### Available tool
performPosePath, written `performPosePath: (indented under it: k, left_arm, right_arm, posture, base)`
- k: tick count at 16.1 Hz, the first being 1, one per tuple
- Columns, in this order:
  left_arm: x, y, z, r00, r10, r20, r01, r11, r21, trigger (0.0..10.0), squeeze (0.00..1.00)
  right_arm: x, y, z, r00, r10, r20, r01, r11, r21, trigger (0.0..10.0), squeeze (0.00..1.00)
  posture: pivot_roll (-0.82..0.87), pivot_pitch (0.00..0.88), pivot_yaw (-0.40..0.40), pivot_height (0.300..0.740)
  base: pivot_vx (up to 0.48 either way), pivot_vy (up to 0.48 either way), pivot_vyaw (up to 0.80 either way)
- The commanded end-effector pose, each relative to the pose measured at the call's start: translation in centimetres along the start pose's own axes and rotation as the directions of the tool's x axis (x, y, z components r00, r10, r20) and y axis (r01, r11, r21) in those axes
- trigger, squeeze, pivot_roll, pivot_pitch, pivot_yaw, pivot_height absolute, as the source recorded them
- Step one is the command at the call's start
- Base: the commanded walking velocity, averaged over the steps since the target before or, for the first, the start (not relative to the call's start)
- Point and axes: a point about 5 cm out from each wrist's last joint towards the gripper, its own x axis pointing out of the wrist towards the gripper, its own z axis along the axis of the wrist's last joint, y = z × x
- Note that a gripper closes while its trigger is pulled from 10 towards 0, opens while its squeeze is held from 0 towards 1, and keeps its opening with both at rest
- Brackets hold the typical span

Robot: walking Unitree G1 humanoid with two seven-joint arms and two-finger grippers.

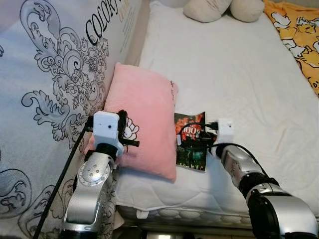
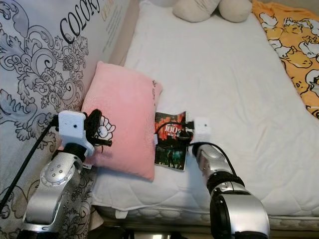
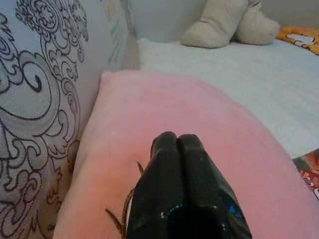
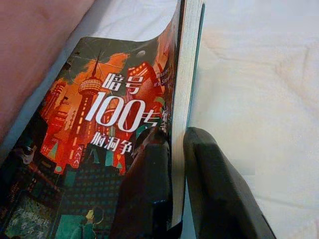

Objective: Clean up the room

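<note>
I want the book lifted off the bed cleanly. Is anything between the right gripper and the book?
Nothing visible: the right gripper is shut on the book, its long edge between the fingers.

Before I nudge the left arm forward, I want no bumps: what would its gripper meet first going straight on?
Probably the soft pink pillow: the left gripper, jaws shut, hangs low over it, pointing along its top toward the beige cushions. Depth is unclear.

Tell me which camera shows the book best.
The right wrist view: the book sits close up, its cover title readable, the right gripper pinching its page edge. Both eye views show it small, beside the pink pillow. The left wrist view catches a corner.
</note>
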Motion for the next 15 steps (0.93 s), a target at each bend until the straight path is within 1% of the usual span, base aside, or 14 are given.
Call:
performPosePath:
  k: [1,3,4,5,6,7,8,9,10,11,12,13,14,15]
  left_arm:
    - [0.0,0.0,0.4,1.000,0.006,0.008,-0.006,1.000,0.004,10.0,0.00]
    - [-0.2,0.1,0.5,1.000,0.015,0.001,-0.015,1.000,0.007,10.0,0.00]
    - [-0.2,0.1,0.4,1.000,0.019,-0.003,-0.019,1.000,0.007,10.0,0.00]
    - [-0.3,0.1,0.5,1.000,0.022,-0.003,-0.022,1.000,0.006,10.0,0.00]
    - [-0.5,0.0,0.7,1.000,0.024,0.001,-0.024,1.000,0.005,10.0,0.00]
    - [-0.5,0.0,0.7,1.000,0.023,-0.001,-0.023,1.000,0.005,10.0,0.00]
    - [-0.5,-0.5,0.8,1.000,-0.020,0.002,0.019,1.000,0.021,10.0,0.00]
    - [-0.6,-1.4,0.9,0.997,-0.072,0.005,0.071,0.997,0.005,10.0,0.00]
    - [-0.6,-2.0,1.1,0.993,-0.114,0.008,0.114,0.993,0.007,10.0,0.00]
    - [-0.9,-3.1,1.4,0.982,-0.190,0.006,0.190,0.982,0.001,10.0,0.00]
    - [-1.1,-4.0,1.6,0.970,-0.245,-0.005,0.245,0.969,-0.021,10.0,0.00]
    - [-1.1,-4.4,1.9,0.964,-0.264,-0.008,0.263,0.963,-0.049,10.0,0.00]
    - [-0.9,-5.1,2.5,0.960,-0.282,-0.001,0.280,0.954,-0.106,10.0,0.00]
    - [-0.3,-5.7,3.4,0.955,-0.293,0.036,0.295,0.946,-0.132,10.0,0.00]
  right_arm:
    - [-0.1,0.2,-0.9,0.999,-0.002,-0.044,-0.001,0.998,-0.063,0.0,0.00]
    - [0.1,0.4,-0.2,0.999,-0.017,-0.034,0.012,0.987,-0.161,0.0,0.00]
    - [0.2,0.4,0.2,0.999,-0.025,-0.029,0.018,0.974,-0.226,0.0,0.00]
    - [0.3,0.4,0.5,0.999,-0.030,-0.023,0.023,0.962,-0.271,0.0,0.00]
    - [0.5,0.5,1.4,0.999,-0.047,-0.007,0.043,0.953,-0.301,1.6,0.00]
    - [0.5,0.6,1.7,0.998,-0.056,0.000,0.054,0.956,-0.287,10.0,0.00]
    - [0.6,0.6,1.9,0.998,-0.063,0.007,0.063,0.966,-0.251,10.0,1.00]
    - [0.6,0.5,1.9,0.997,-0.071,0.005,0.071,0.976,-0.204,10.0,1.00]
    - [0.6,0.5,1.8,0.997,-0.072,0.001,0.071,0.982,-0.175,10.0,1.00]
    - [0.5,0.2,1.6,0.996,-0.092,-0.005,0.091,0.989,-0.119,10.0,1.00]
    - [0.4,-0.2,1.4,0.994,-0.113,-0.007,0.112,0.990,-0.080,10.0,1.00]
    - [0.3,-0.5,1.3,0.993,-0.119,-0.009,0.118,0.991,-0.059,10.0,1.00]
    - [0.1,-1.0,1.2,0.991,-0.137,-0.010,0.137,0.991,-0.006,10.0,1.00]
    - [0.0,-1.3,1.2,0.989,-0.147,0.003,0.147,0.989,0.006,10.0,1.00]
  posture:
    - [0.42,0.237,-0.014,0.740]
    - [0.43,0.239,-0.021,0.740]
    - [0.43,0.240,-0.023,0.740]
    - [0.44,0.240,-0.027,0.740]
    - [0.45,0.236,-0.031,0.740]
    - [0.45,0.232,-0.033,0.740]
    - [0.45,0.219,-0.035,0.740]
    - [0.45,0.211,-0.039,0.740]
    - [0.45,0.202,-0.039,0.740]
    - [0.45,0.193,-0.036,0.740]
    - [0.45,0.190,-0.035,0.740]
    - [0.45,0.184,-0.036,0.740]
    - [0.45,0.172,-0.039,0.740]
    - [0.45,0.138,-0.042,0.740]
  base:
    - [0.000,0.000,0.00]
    - [0.000,0.000,0.00]
    - [0.000,0.000,0.00]
    - [0.000,0.000,0.00]
    - [0.000,0.000,0.00]
    - [0.000,0.000,0.00]
    - [0.000,0.000,0.00]
    - [0.000,0.000,0.00]
    - [0.000,0.000,0.00]
    - [0.000,0.000,0.00]
    - [0.000,0.000,0.00]
    - [0.000,0.000,0.00]
    - [0.000,0.000,0.00]
    - [0.000,0.000,0.00]
